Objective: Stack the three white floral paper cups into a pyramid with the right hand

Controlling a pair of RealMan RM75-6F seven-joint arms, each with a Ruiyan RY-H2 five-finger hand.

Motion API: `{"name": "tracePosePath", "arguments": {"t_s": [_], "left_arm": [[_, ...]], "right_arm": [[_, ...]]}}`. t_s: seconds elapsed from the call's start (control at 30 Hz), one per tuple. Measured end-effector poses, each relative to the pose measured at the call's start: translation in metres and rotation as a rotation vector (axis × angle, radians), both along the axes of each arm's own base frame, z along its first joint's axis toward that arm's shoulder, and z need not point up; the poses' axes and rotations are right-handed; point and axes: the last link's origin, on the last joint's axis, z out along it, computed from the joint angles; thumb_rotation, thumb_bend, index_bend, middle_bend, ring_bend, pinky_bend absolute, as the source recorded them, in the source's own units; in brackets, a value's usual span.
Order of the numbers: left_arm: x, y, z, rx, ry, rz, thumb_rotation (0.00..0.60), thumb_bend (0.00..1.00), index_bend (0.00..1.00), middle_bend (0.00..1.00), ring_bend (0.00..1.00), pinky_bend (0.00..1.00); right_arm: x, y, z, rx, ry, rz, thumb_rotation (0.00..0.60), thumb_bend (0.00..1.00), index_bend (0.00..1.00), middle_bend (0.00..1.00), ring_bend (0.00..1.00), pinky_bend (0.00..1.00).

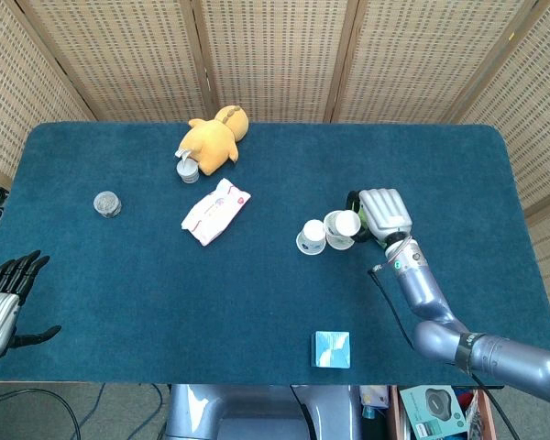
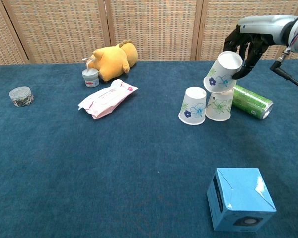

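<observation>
From the head view we see our right hand [image 1: 385, 213] gripping a tilted floral cup [image 1: 341, 225] above two upturned cups [image 1: 312, 237]; our left hand [image 1: 2, 298] spreads idle, cut off by the frame. From the chest view the held cup [image 2: 222, 71] leans on the right base cup [image 2: 219, 104]; no writing is legible on the green can [image 2: 252, 101]

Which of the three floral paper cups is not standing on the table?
The tilted cup held by the right hand. It is raised and leans above the right base cup; that cup and the left base cup stand upside down on the table.
</observation>
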Motion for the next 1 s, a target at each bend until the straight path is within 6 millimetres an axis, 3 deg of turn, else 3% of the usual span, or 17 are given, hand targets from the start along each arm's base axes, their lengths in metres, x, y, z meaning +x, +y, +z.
{"name": "tracePosePath", "arguments": {"t_s": [0.67, 0.73, 0.9, 1.0], "left_arm": [[-0.0016, 0.0003, 0.0001, -0.001, 0.0, 0.008, 0.6, 0.09, 0.0, 0.0, 0.0, 0.0], [-0.0018, 0.0005, 0.0002, -0.001, -0.001, 0.009, 0.6, 0.09, 0.0, 0.0, 0.0, 0.0], [-0.0018, 0.0005, 0.0006, 0.0, -0.003, 0.007, 0.6, 0.09, 0.0, 0.0, 0.0, 0.0], [-0.0018, 0.0004, 0.0008, 0.001, -0.003, 0.007, 0.6, 0.09, 0.0, 0.0, 0.0, 0.0]], "right_arm": [[0.003, -0.0007, -0.0084, 0.017, -0.002, -0.008, 0.6, 0.38, 0.54, 0.51, 0.46, 0.46], [0.0029, -0.0007, -0.0093, 0.02, -0.003, -0.009, 0.6, 0.38, 0.52, 0.46, 0.42, 0.46], [0.0044, 0.0, -0.0097, 0.026, -0.014, 0.001, 0.6, 0.38, 0.32, 0.21, 0.26, 0.46], [0.0057, 0.0004, -0.0087, 0.019, -0.01, 0.02, 0.6, 0.36, 0.25, 0.15, 0.22, 0.46]]}}
